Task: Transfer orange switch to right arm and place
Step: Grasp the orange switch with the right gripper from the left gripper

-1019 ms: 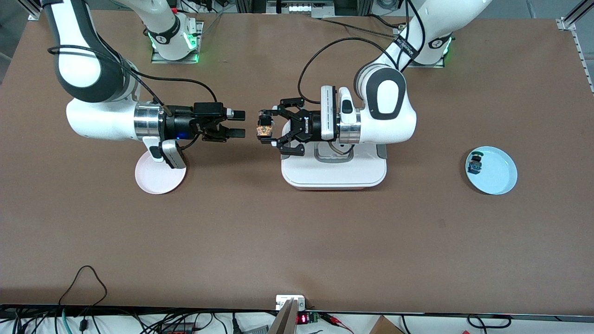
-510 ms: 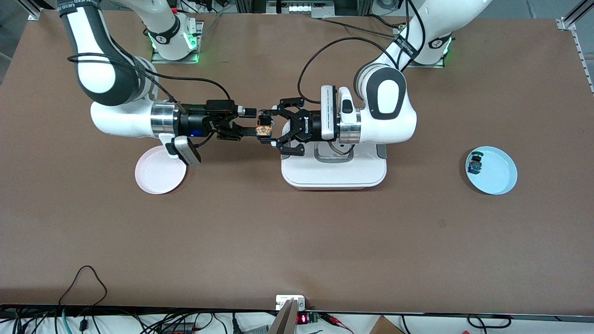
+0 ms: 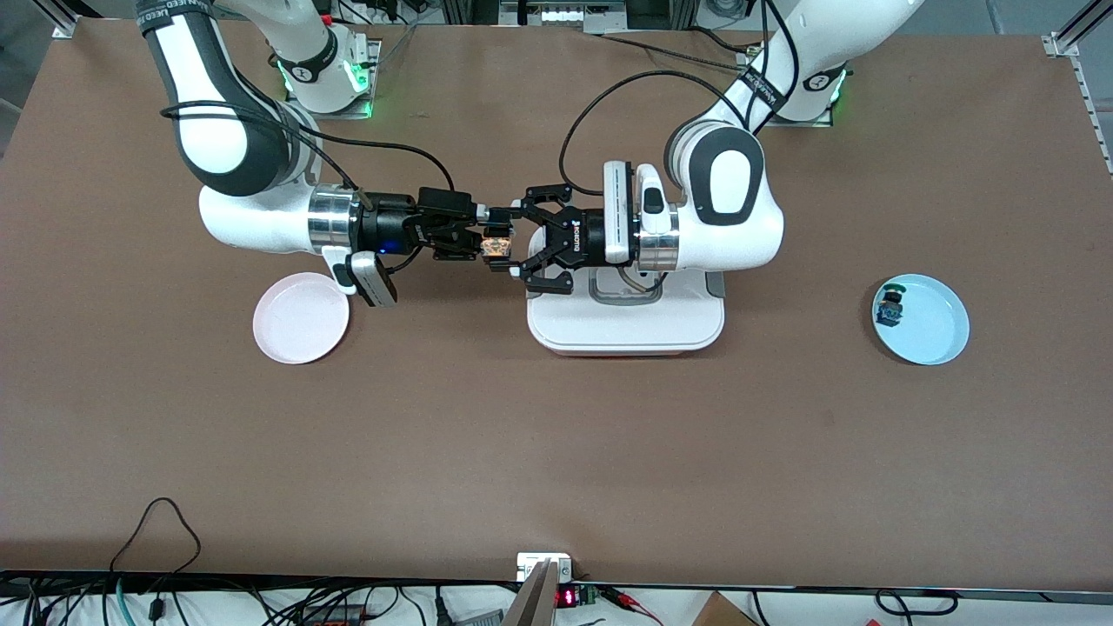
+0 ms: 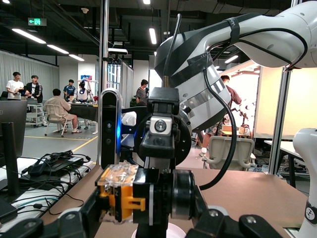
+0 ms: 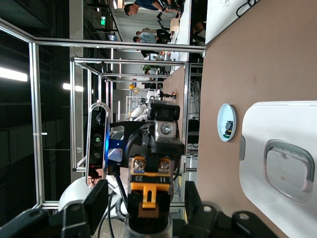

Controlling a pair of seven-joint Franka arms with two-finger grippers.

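Note:
The orange switch [image 3: 496, 247] has an orange body and a dark round cap. It hangs in the air over the table's middle, beside the white lidded box [image 3: 626, 326]. My left gripper [image 3: 498, 238], the wide linkage claw, is shut on it. My right gripper [image 3: 485, 233], with slim black fingers, is open with one finger on each side of the switch. In the right wrist view the switch [image 5: 148, 191] sits between my right gripper's fingers [image 5: 74, 213], with a gap on both sides. In the left wrist view the switch [image 4: 119, 198] is clamped in my left gripper [image 4: 146, 206].
A pink plate [image 3: 300, 329] lies on the table toward the right arm's end, below the right wrist. A light blue plate [image 3: 935, 335] toward the left arm's end holds a green-and-blue small switch [image 3: 890, 304]. The white box lies under the left wrist.
My right arm has moved toward the left gripper, and its open fingers now straddle the orange switch. It no longer covers the pink plate. The left arm has held still.

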